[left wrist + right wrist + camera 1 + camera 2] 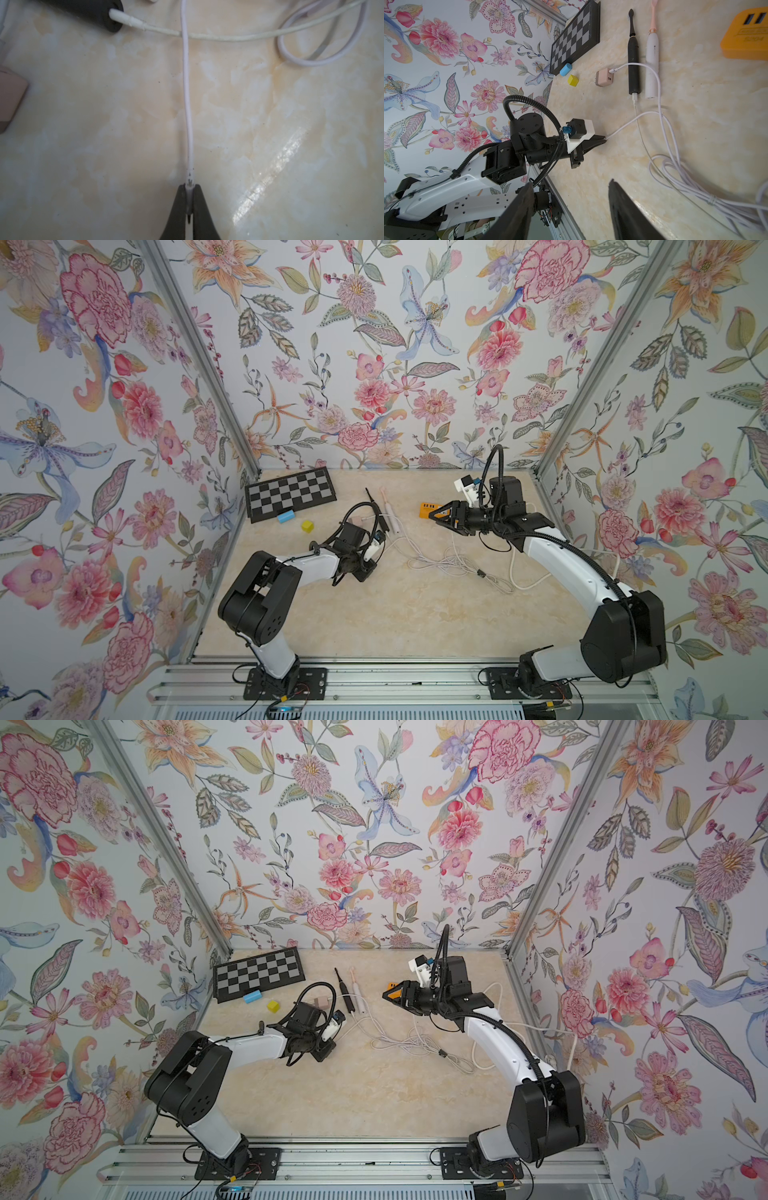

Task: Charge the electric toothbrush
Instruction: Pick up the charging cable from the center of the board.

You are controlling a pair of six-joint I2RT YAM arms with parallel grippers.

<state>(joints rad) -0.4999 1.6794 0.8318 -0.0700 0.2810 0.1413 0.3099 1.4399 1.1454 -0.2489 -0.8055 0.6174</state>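
Two electric toothbrushes lie side by side at the back of the table, a black one (634,62) and a white one with a pink head (652,62). A cream cable (228,38) is plugged into the black one's base (99,12). My left gripper (189,187) rests low on the table in front of them, shut on the plug end of a thin white cable (186,93). The white toothbrush's base has no cable in it. My right gripper (571,182) hovers open and empty beside the orange USB hub (426,507).
A pink wall adapter (604,77) with a cable in it lies left of the toothbrushes. A chessboard (291,493), a blue cylinder (286,516) and a yellow cube (307,525) sit at the back left. Loose cable coils (449,562) lie mid-table.
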